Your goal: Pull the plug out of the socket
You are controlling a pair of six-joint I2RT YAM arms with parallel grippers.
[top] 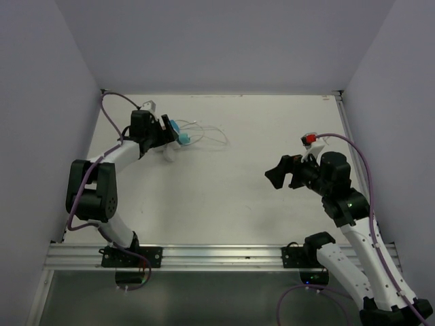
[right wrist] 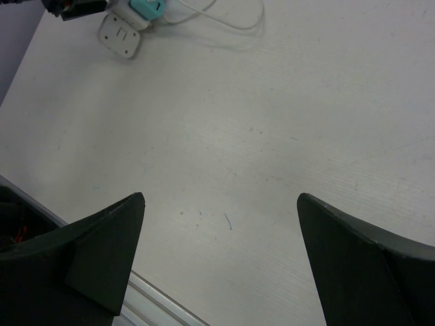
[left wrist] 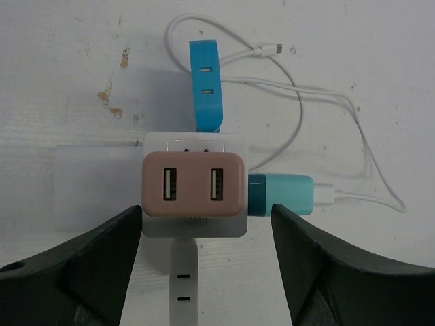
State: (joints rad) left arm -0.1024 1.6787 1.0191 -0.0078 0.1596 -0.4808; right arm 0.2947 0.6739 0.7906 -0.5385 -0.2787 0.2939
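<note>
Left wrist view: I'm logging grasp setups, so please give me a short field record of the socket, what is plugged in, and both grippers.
socket: white cube on the table, pink two-port USB block facing the camera
blue plug: seated, picture top
teal plug: seated, picture right, white cable attached
white plug: seated, picture bottom
left gripper: open, one finger on each side of the socket
right gripper: open, holding nothing, over the table away from the socket
</note>
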